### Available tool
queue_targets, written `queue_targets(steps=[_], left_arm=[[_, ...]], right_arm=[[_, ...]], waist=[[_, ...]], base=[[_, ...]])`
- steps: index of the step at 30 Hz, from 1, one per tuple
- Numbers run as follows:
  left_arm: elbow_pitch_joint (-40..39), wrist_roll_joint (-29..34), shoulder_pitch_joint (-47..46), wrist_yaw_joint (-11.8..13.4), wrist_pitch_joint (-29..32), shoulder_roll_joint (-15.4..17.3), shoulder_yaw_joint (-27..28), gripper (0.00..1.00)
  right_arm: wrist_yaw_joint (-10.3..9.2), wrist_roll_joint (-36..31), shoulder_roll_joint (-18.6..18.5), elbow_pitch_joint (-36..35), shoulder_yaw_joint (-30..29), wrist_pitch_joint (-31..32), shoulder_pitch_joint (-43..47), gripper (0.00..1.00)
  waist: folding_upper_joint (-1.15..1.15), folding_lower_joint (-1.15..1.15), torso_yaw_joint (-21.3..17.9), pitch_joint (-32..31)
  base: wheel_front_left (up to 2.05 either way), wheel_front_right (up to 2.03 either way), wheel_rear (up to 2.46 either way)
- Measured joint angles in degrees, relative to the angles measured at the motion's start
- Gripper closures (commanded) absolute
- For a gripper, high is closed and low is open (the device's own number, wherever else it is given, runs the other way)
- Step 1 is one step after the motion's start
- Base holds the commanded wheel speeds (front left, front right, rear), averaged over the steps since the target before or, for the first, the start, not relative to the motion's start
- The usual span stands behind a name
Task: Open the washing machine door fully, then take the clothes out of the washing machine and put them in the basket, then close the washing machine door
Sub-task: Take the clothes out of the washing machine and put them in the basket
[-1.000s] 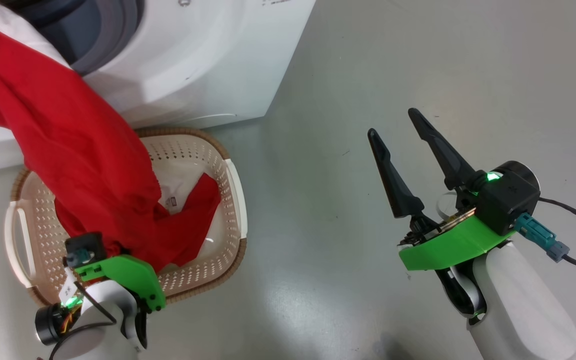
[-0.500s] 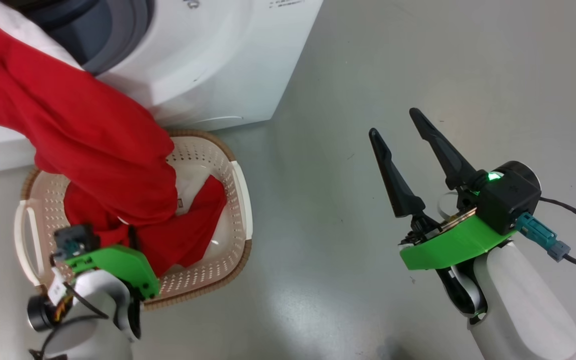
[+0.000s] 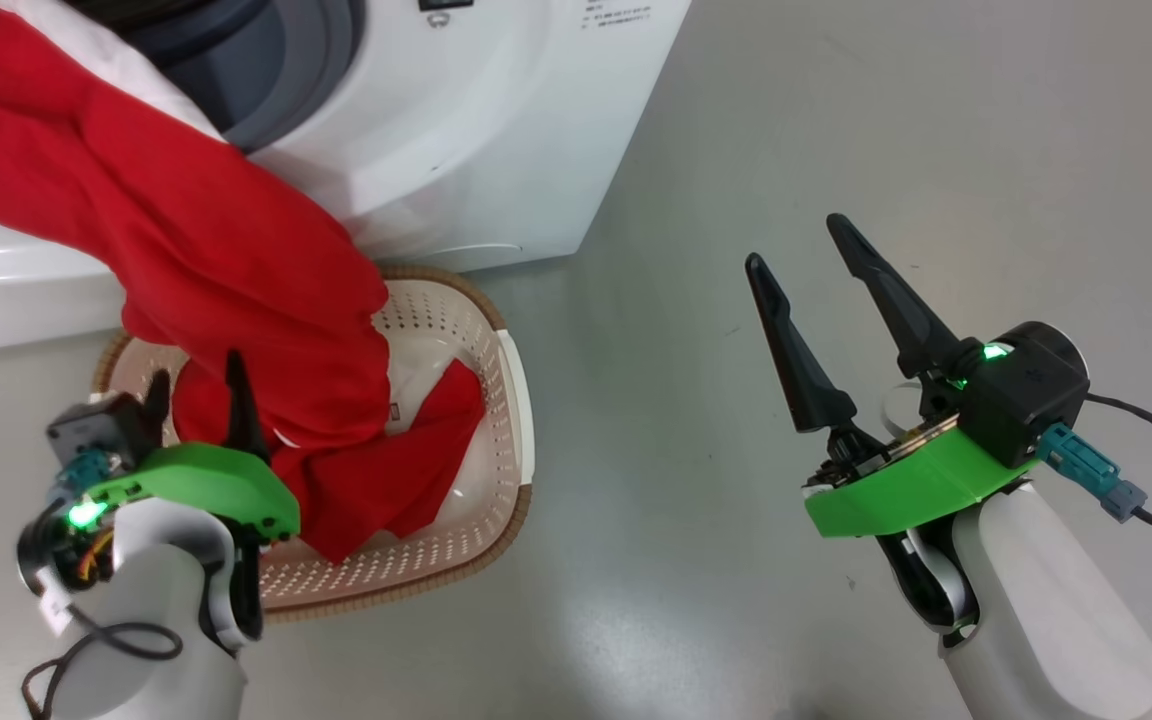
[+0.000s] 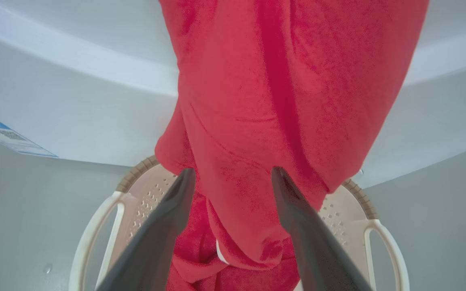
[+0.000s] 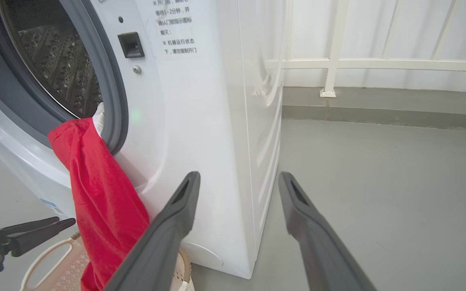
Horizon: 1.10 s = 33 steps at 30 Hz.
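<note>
The clothes [image 3: 236, 250] are draped into the basket [image 3: 510, 420]. The left pincer [image 3: 197, 366] over the basket and the right pincer [image 3: 796, 241] are spread.

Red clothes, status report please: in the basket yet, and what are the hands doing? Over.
Left hand open by clothes, right hand open, empty. Clothes hang from washing machine into basket. Nothing blocking.

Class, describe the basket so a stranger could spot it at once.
Find the white washing machine. On the floor before its front sits the basket, red clothes hanging into it from the opening. It alone is cream perforated plastic with a brown rim and white handles.
</note>
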Motion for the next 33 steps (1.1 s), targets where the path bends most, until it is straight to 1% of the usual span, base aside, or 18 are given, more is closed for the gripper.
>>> queue_targets(steps=[6,9,13,19,24,28,33], left_arm=[[-9.1,2.9,3.4,0.0,0.0,-0.5,2.4,0.0],[-14.7,4.7,5.3,1.0,0.0,-1.4,2.6,0.0],[-20.7,6.5,7.3,1.0,-0.2,-1.8,3.2,0.0],[-27.3,7.9,10.1,1.0,-0.2,-2.1,3.7,0.0],[-30.7,8.0,12.3,1.1,-0.2,-2.4,4.0,0.0],[-34.8,8.3,14.7,2.6,-0.2,-2.7,3.6,0.0],[-40.5,9.8,17.3,3.7,0.7,-2.8,2.7,0.0]], right_arm=[[0.0,0.0,0.0,0.1,0.0,0.0,0.4,0.0],[0.0,0.0,0.0,0.2,0.0,0.0,0.6,0.0],[0.0,0.0,-0.1,0.2,-0.2,0.0,0.6,0.0],[0.0,0.0,-0.1,0.3,-0.2,0.0,0.8,0.0],[0.0,0.0,-0.1,0.3,-0.2,0.0,0.9,0.0],[0.0,0.0,-0.2,0.3,-0.2,0.0,1.9,0.0],[0.0,0.0,-0.2,0.4,-0.4,0.0,2.3,0.0]], waist=[[0.0,0.0,0.4,-1.0],[0.0,0.0,0.5,-1.5],[0.0,0.0,0.7,-2.0],[0.0,0.0,0.8,-2.8],[0.0,0.0,0.6,-3.4],[0.0,0.0,0.3,-4.0],[0.0,0.0,0.2,-4.6]], base=[[0.0,0.0,0.0],[0.0,0.0,0.0],[0.0,0.0,0.0],[0.0,0.0,0.0],[0.0,0.0,0.0],[0.0,0.0,0.0],[0.0,0.0,0.0]])
